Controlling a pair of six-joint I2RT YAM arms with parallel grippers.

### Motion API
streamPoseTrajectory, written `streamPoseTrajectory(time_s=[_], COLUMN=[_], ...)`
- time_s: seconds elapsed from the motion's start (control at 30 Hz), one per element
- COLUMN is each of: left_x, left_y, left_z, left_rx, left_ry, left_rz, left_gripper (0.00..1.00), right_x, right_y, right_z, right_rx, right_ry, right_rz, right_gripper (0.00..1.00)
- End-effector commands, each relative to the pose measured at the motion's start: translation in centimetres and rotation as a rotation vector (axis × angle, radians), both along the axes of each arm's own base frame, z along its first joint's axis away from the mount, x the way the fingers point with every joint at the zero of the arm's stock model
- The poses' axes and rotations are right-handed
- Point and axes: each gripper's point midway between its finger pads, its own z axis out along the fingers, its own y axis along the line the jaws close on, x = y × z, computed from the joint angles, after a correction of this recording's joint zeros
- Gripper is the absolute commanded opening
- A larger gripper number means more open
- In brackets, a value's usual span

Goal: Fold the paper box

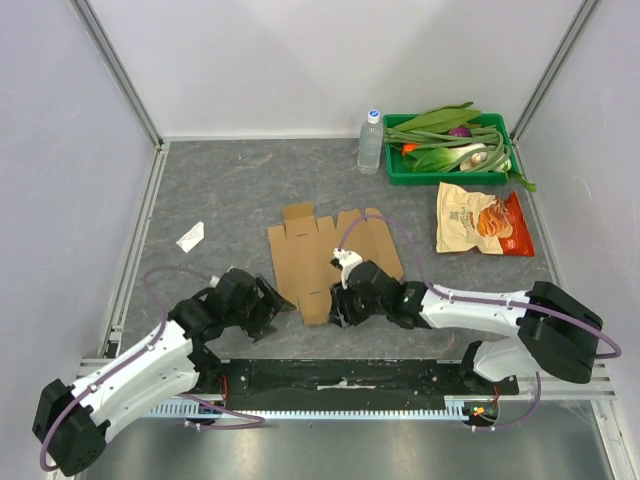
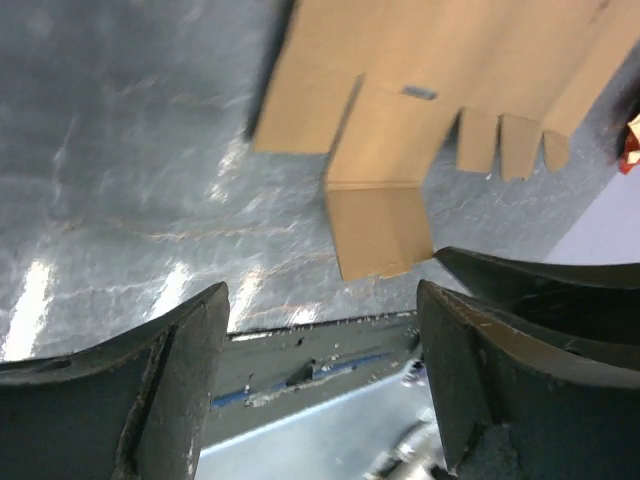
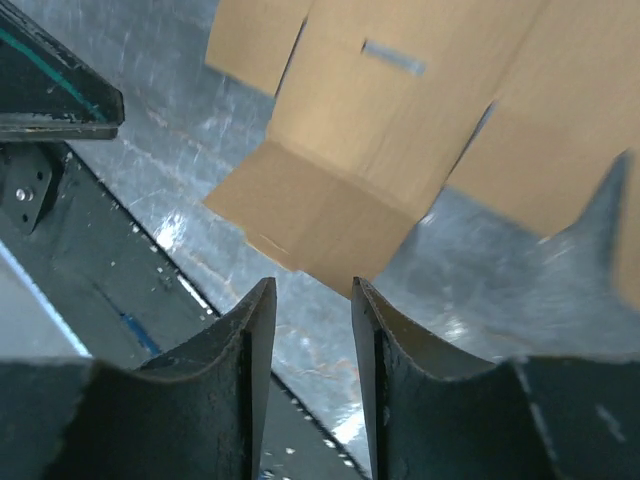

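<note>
Grey marbled tabletop [image 1: 230,180] lies under both arms. Right gripper [image 3: 312,290] has its jaws narrow, a slim gap between them, and the corner of the near flap of the paper box [image 3: 380,120] sits at their tips; whether they pinch it I cannot tell. Left gripper [image 2: 322,300] stands wide, holding nothing, just beside the box's near-left edge. Mid-table, the box lies unfolded, with a snack bag [image 1: 480,220] and green crate [image 1: 420,179] at far right.

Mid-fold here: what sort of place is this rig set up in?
Probably a lab test cell, not a home or shop: white panel walls on aluminium framing enclose the grey tabletop, and staged props, a green crate of vegetables and a water bottle, sit at the back.
</note>
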Motion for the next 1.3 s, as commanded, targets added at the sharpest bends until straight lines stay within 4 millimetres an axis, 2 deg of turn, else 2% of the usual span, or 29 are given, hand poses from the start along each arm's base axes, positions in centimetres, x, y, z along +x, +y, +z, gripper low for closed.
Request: streamPoseTrajectory(time_s=[0.0,0.03,0.1,0.2,0.3,0.33,0.37,0.4,0.43,0.47,0.5,0.53,0.57,0.6,0.63,0.73,0.83,0.87,0.93,0.97,1.03,1.07,1.13,1.17,1.23,1.27], left_x=[-4.1,-4.2,-4.4,-3.1,-1.9,-1.6,-1.5,-1.0,-0.8,-1.0,-0.6,-0.5,-0.3,-0.4,0.1,0.8,1.3,1.6,1.6,2.0,2.2,1.9,2.1,2.0,2.9,2.9], left_y=[-1.6,-2.2,-2.8,-2.6,-2.9,-3.1,-3.3,-3.8,-4.1,-4.3,-4.9,-5.4,-5.7,-5.8,-6.6,-7.3,-7.6,-7.6,-7.3,-6.8,-6.1,-5.1,-4.6,-4.0,-3.1,-2.6], left_z=[-1.9,-1.6,-2.7,-2.4,-1.3,-0.9,-1.4,-0.8,-0.7,-1.7,-1.4,-1.3,-1.5,-2.6,-2.0,-3.1,-3.9,-4.0,-4.6,-4.9,-5.4,-6.4,-6.1,-5.8,-4.4,-2.7], left_rx=[-0.272,-0.339,-0.425,-0.454,-0.476,-0.49,-0.475,-0.497,-0.487,-0.451,-0.461,-0.47,-0.475,-0.449,-0.484,-0.464,-0.463,-0.471,-0.467,-0.449,-0.378,-0.309,-0.248,-0.214,-0.115,-0.071], left_ry=[0.385,0.386,0.425,0.349,0.296,0.285,0.304,0.287,0.293,0.335,0.331,0.339,0.349,0.387,0.375,0.386,0.373,0.354,0.337,0.307,0.259,0.26,0.187,0.151,0.022,-0.006], left_rz=[0.219,0.206,0.234,0.267,0.277,0.276,0.28,0.268,0.259,0.263,0.252,0.25,0.252,0.269,0.267,0.294,0.313,0.318,0.325,0.345,0.32,0.326,0.25,0.224,0.135,0.093], left_gripper=[0.81,0.83,0.88,0.96,1.0,1.0,1.0,0.99,0.98,0.93,0.92,0.9,0.86,0.83,0.81,0.72,0.55,0.42,0.27,0.15,0.04,0.02,0.02,0.02,0.02,0.02], right_x=[-1.0,-1.1,-1.2,-0.4,0.7,1.2,2.2,2.7,3.2,4.1,4.5,4.8,5.1,5.1,5.3,5.3,5.0,4.9,5.0,5.0,5.0,5.1,5.4,5.5,5.9,6.1], right_y=[3.7,4.4,5.1,4.6,2.7,2.0,1.1,0.0,-0.9,-2.0,-3.0,-3.6,-4.5,-5.0,-5.6,-6.2,-6.3,-6.3,-6.3,-5.9,-5.3,-4.7,-4.5,-4.3,-4.1,-3.9], right_z=[1.1,2.0,3.2,4.6,5.9,7.4,8.0,7.8,9.6,10.1,10.3,11.9,11.9,12.3,12.9,13.4,12.9,12.8,12.2,12.7,11.9,13.2,12.7,13.6,14.1,15.1], right_rx=[0.267,0.356,0.421,0.394,0.359,0.378,0.381,0.353,0.385,0.377,0.355,0.381,0.352,0.334,0.331,0.316,0.298,0.292,0.254,0.253,0.182,0.187,0.113,0.107,0.069,0.067], right_ry=[0.105,0.136,0.145,0.091,0.038,-0.001,-0.023,-0.038,-0.074,-0.111,-0.13,-0.173,-0.196,-0.209,-0.233,-0.249,-0.242,-0.243,-0.263,-0.274,-0.302,-0.323,-0.343,-0.359,-0.398,-0.415], right_rz=[-0.157,-0.187,-0.179,-0.182,-0.194,-0.196,-0.225,-0.258,-0.275,-0.301,-0.327,-0.34,-0.35,-0.354,-0.372,-0.372,-0.361,-0.355,-0.324,-0.29,-0.203,-0.162,-0.097,-0.077,-0.033,-0.02], right_gripper=[0.43,0.43,0.43,0.45,0.47,0.47,0.47,0.48,0.48,0.48,0.48,0.48,0.49,0.49,0.49,0.49,0.49,0.49,0.52,0.53,0.56,0.57,0.59,0.59,0.6,0.6])
